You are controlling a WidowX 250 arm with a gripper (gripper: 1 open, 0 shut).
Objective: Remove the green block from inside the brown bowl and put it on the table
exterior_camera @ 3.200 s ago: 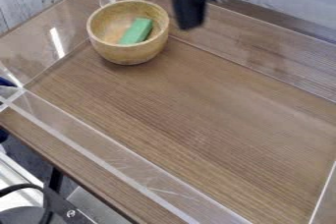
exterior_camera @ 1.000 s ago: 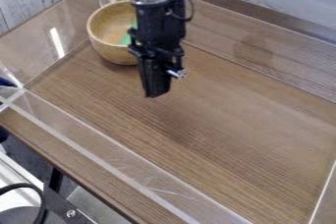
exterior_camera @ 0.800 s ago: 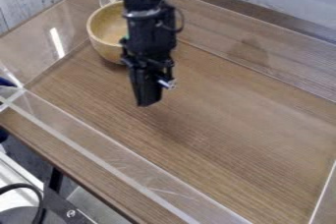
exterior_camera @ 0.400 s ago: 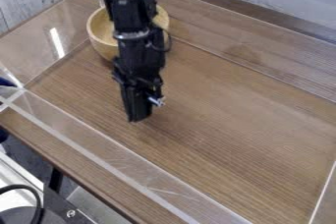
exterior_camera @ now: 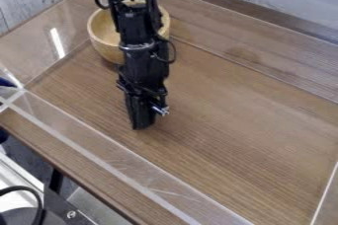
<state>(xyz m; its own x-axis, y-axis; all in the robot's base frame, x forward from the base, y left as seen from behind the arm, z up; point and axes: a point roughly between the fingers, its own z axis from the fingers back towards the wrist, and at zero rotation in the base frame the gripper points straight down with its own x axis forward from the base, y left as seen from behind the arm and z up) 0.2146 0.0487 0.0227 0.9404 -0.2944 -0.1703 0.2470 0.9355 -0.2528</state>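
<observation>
The brown bowl (exterior_camera: pixel 101 30) stands at the table's far left, its right half hidden behind my black arm. The green block is hidden: no green shows in the bowl's visible part or at the fingertips. My gripper (exterior_camera: pixel 141 122) points steeply down, low over the bare wood of the table (exterior_camera: pixel 238 120), in front of the bowl and apart from it. Its jaws look shut, and I cannot make out anything between them.
Clear plastic walls run along the table's edges, one along the front left (exterior_camera: pixel 79 150) and one at the back right (exterior_camera: pixel 284 27). Open wood grain stretches to the right of the gripper and in front of it.
The arm has moved from beside the bowl toward the front left and sunk lower over the table. The jaws stayed shut.
</observation>
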